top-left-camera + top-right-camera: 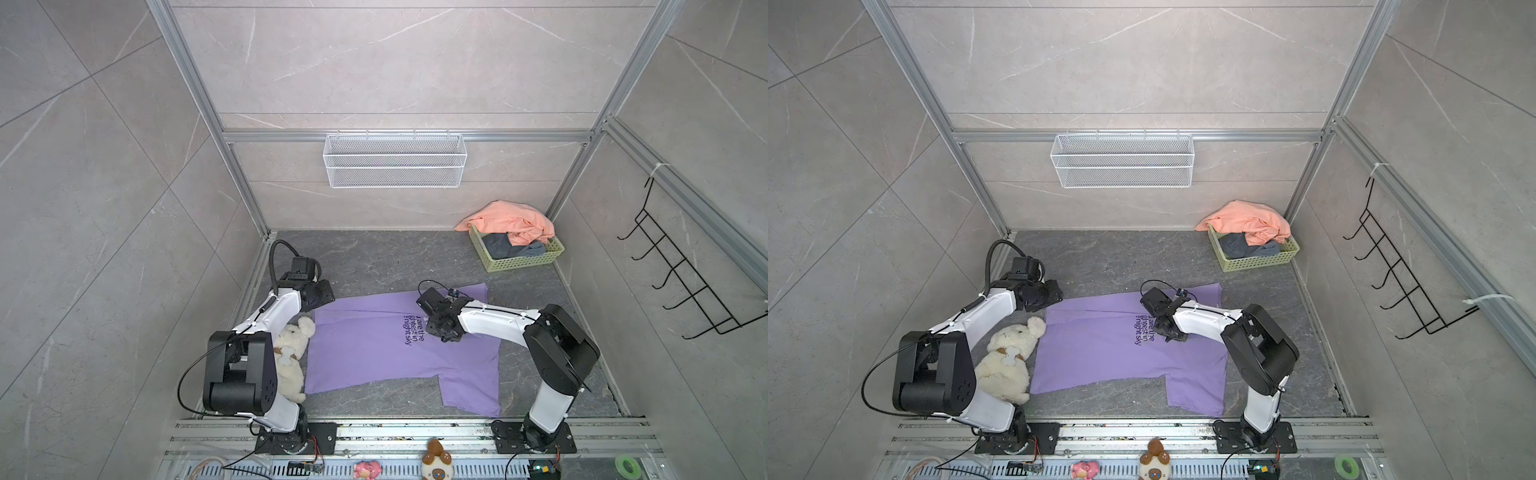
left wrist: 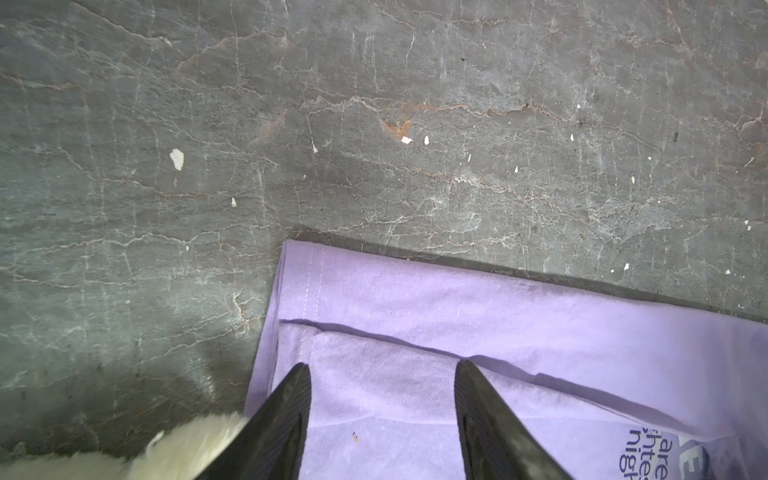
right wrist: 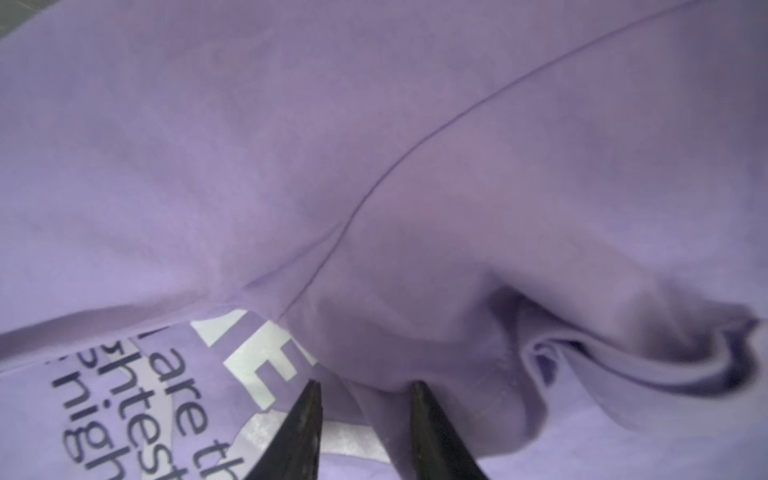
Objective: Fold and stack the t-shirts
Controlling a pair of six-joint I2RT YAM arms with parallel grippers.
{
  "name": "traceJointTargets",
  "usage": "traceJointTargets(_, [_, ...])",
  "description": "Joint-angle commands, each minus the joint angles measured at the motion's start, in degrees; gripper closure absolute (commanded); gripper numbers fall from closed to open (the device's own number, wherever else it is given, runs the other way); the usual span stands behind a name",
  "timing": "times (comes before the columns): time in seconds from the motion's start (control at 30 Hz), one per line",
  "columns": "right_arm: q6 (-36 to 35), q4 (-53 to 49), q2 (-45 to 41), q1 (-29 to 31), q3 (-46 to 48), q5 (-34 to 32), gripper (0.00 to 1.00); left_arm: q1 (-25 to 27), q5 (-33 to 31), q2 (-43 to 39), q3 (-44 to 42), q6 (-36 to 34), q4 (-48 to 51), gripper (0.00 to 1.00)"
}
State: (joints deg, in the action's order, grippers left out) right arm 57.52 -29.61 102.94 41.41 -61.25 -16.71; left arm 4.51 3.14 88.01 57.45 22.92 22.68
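In both top views we see a green basket (image 1: 524, 261) in the far right corner. A slate-grey t-shirt (image 1: 505, 246) lies inside it, and a salmon t-shirt (image 1: 509, 220) is heaped over its far rim. A white wire basket (image 1: 395, 160) hangs on the far wall. The purple t-shirt (image 1: 365, 345) lies spread across the middle of the table (image 1: 374, 266), its left hem just beside a plush dog (image 1: 291, 361). The left arm (image 1: 276, 309) bends over the shirt's far left corner. The right arm (image 1: 494, 321) reaches low across the chest print. The claw tips are hidden here.

The left wrist view gives us the left gripper (image 2: 382, 365), its tips wide apart with nothing between them, over the hem corner.

The right wrist view shows the right gripper (image 3: 365, 384), its tips narrowly apart with a raised fold of purple cloth between them, beside the lettering. We cannot tell whether they pinch it.
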Motion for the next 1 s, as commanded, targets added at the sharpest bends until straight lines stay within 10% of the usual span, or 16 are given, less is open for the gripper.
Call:
traceJointTargets(0.0, [-2.6, -2.6, -3.1, 0.2, 1.2, -2.0, 0.61, 0.1, -0.4, -1.9, -0.5, -1.2, 0.6, 0.42])
traceJointTargets(0.57, [-17.5, -3.8, 1.4, 0.3, -0.9, 0.2, 0.73, 0.1, -1.1, -2.0, 0.1, -1.5, 0.5, 0.42])
traceJointTargets(0.97, [-20.9, -5.9, -0.8, 0.2, -3.7, -0.6, 1.00, 0.1, -1.9, -5.5, -2.4, -0.9, 0.5, 0.42])
